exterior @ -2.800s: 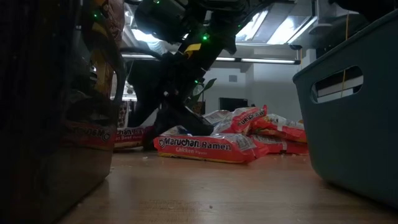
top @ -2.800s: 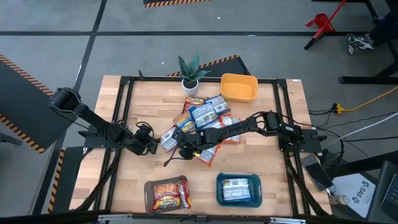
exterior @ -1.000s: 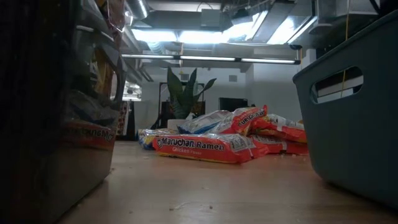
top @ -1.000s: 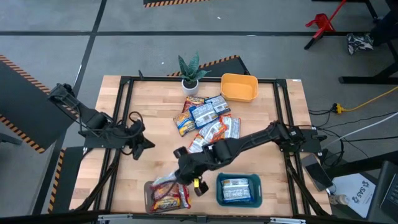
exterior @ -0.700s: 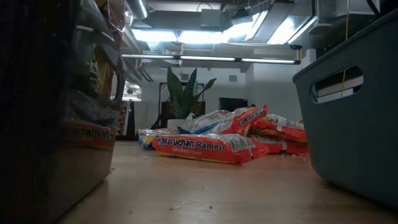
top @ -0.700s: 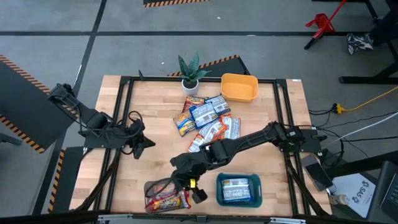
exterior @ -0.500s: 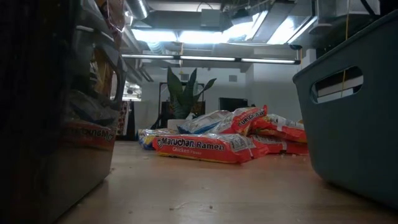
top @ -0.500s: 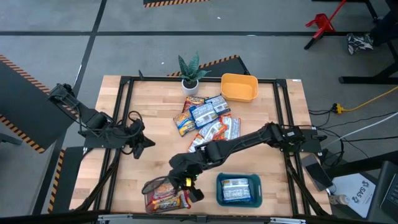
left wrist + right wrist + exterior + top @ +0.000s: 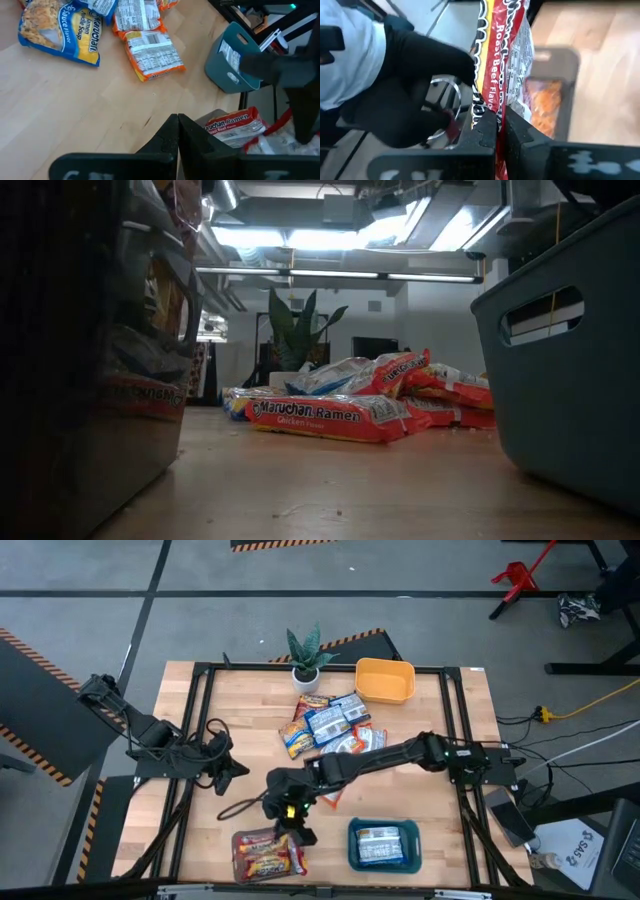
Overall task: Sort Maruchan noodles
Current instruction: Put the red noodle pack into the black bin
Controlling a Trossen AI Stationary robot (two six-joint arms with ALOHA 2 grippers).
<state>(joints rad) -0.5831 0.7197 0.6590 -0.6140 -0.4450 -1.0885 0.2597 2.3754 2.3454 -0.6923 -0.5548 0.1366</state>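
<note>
you have a pale wooden tabletop (image 9: 250,710) in a black frame, standing on a grey concrete floor (image 9: 200,620) marked with orange-and-black hazard stripes (image 9: 30,650). a red stand (image 9: 517,580) sits at the far right. across the room you see long ceiling light strips (image 9: 390,277) and a white wall (image 9: 430,330).

Three trays (image 9: 384,680), one potted plant (image 9: 305,659), two arms (image 9: 170,745)

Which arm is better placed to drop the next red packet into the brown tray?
Right. The right gripper is beside the brown tray, with a red Roast Beef packet at its jaws. The left gripper waits near the table's left edge.
</note>
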